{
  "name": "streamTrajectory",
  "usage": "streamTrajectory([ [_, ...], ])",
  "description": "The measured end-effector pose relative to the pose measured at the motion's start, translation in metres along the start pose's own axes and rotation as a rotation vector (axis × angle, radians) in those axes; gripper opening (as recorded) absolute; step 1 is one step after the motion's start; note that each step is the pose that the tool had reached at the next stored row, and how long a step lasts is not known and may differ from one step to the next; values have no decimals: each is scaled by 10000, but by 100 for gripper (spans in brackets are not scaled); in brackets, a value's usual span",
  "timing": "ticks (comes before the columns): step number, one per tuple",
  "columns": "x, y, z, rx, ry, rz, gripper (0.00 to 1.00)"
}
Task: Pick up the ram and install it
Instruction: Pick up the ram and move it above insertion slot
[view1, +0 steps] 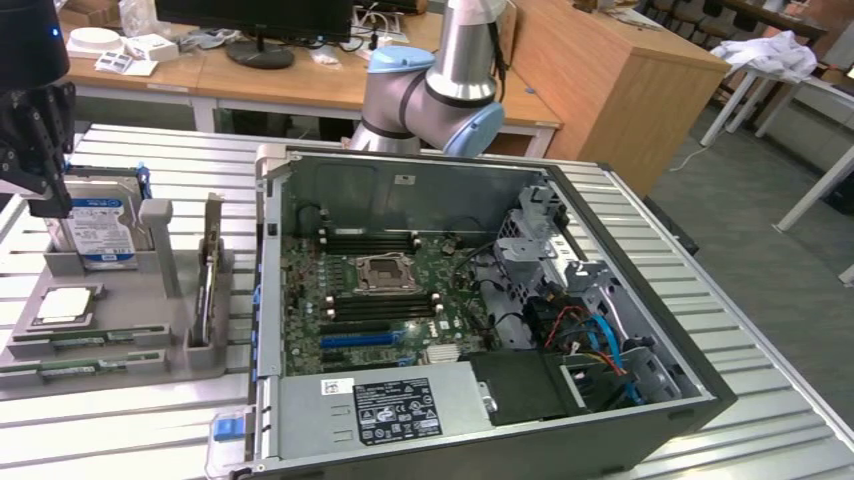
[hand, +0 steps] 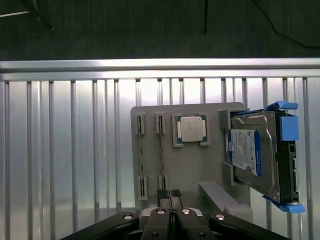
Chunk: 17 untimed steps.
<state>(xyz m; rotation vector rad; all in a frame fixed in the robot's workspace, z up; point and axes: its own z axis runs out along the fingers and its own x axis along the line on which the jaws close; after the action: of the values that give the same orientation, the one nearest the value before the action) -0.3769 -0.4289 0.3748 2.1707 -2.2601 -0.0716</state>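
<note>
The gripper (view1: 47, 200) (hand: 169, 193) hangs above the grey tray (view1: 134, 355) (hand: 150, 112) on the slatted metal desk (view1: 120, 425) (hand: 50, 150), jaws pressed together with nothing between them. The ram (view1: 94, 341) (hand: 161, 150) sits edge-up in a tray slot, right below the fingertips (hand: 163, 193), beside the processor (view1: 67, 305) (hand: 191, 129). The hard drive (view1: 96, 232) (hand: 255, 155) stands at the tray's far end. The open computer case (view1: 667, 400) sits on the exterior view's right.
</note>
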Motion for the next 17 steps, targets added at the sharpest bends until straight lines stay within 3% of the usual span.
streamTrajectory([
  [5,0,0,0,0,0,0,23],
  [6,0,0,0,0,0,0,30],
  [9,0,0,3,7,-6,0,30],
  [13,0,0,26,102,-96,-14,30],
  [17,1,-1,29,110,-114,-17,30],
])
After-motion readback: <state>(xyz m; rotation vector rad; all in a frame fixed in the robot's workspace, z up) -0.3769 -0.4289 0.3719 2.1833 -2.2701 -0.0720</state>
